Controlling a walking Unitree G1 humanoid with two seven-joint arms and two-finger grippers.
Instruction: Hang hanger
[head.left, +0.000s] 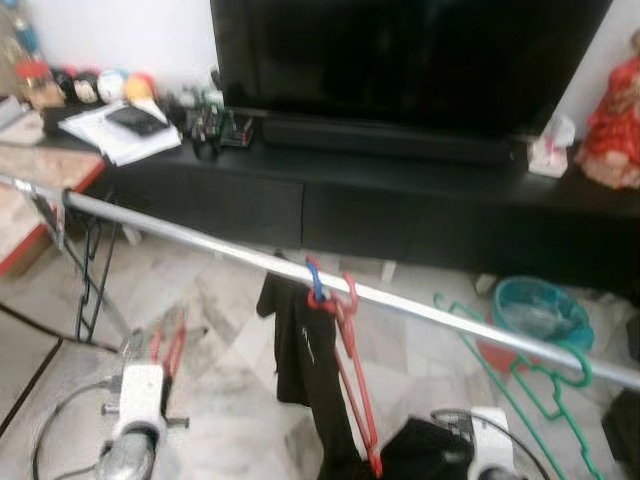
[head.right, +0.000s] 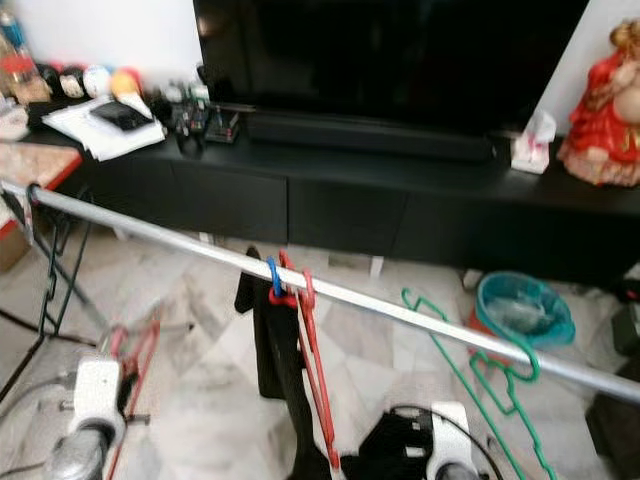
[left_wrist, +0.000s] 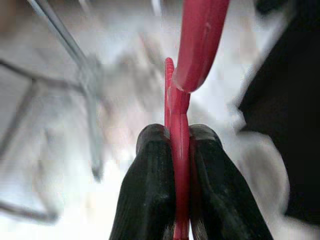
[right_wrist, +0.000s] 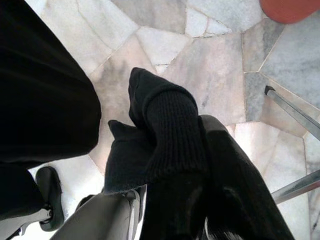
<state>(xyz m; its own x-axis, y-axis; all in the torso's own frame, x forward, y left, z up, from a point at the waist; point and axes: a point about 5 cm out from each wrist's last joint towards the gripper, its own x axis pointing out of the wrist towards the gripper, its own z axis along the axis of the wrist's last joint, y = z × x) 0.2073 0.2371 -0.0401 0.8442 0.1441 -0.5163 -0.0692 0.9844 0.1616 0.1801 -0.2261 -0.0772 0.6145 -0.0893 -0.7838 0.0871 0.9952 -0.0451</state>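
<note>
A silver rail runs across the room from upper left to lower right. On it hang a red hanger with a blue hook beside it, carrying a black garment, and farther right an empty green hanger. My left gripper is shut on another red hanger, held low under the rail at the left. My right gripper, low at the right, is shut on a black knit garment that drapes over its fingers.
A long black TV cabinet with a large TV stands behind the rail. A teal basket sits on the marble floor at the right. The rail's silver-grey stand legs are at the left, beside a red-edged table.
</note>
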